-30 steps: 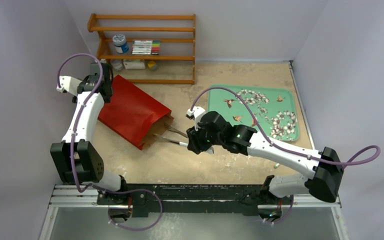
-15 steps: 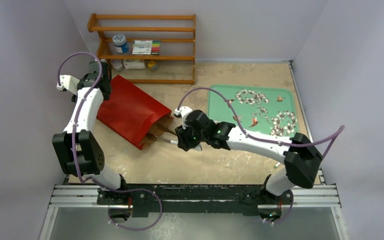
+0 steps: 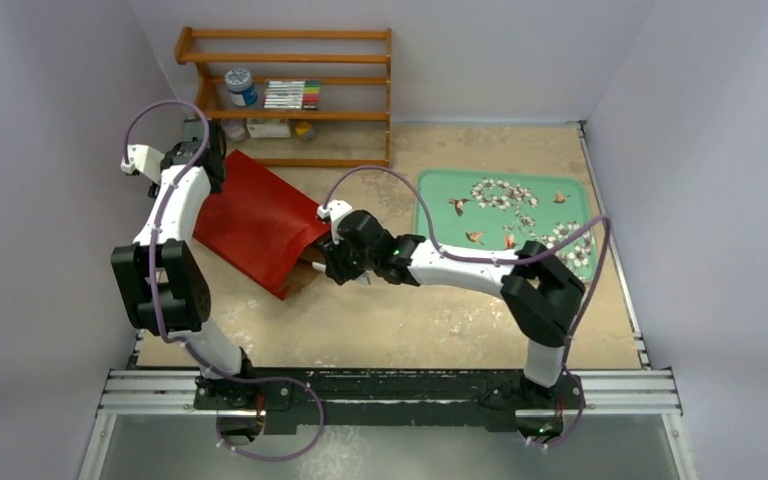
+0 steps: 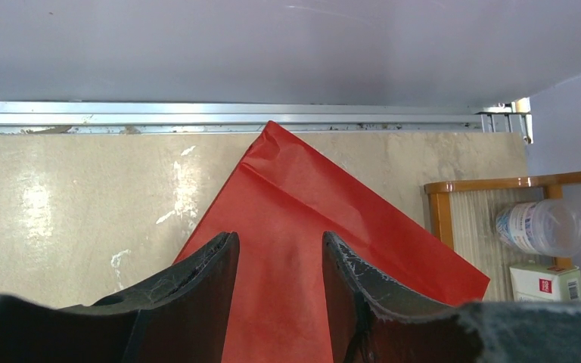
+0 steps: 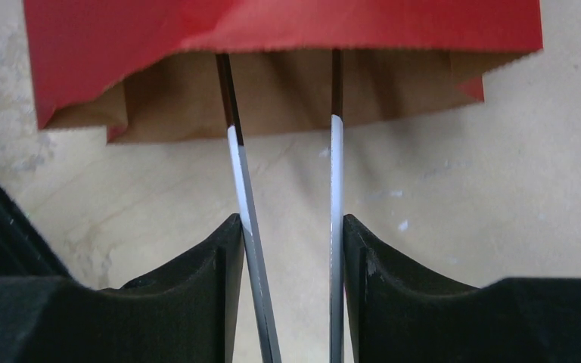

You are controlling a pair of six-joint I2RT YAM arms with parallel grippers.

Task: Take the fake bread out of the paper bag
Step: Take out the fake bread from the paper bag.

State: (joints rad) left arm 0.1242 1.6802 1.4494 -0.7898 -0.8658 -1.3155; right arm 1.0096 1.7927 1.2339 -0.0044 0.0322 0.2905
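Toward the far left corner of the desk (image 3: 410,320), the bag (image 3: 260,225) lies on its side, with its closed end at that corner and its mouth facing the middle of the desk. The left gripper (image 4: 278,246) sits at the closed end, fingers partway apart with red paper filling the gap. Whether they pinch a fold or only press on the paper cannot be told. Either way, the likely purpose is to anchor the bag so it does not slide when something pushes in from the other end. The right gripper (image 5: 291,227) reaches in from the right with its fingers closed on the tongs (image 5: 337,174). One metal arm lies against each finger, so a squeeze of the fingers would close the tongs. The tongs point straight into the mouth, and their dark tips are past the notched rim, hidden under the upper red flap against the brown lining. The tong arms stand apart, which suggests nothing is pinched yet. No bread shows in any view, so it is judged to be deeper in the bag, out of sight. The tray (image 3: 435,185) by the far right edge, well apart from the bag, looks like the place meant for the bread. The step in hand seems to be reaching for a first piece, and the risk is that the tips snag the lining instead.
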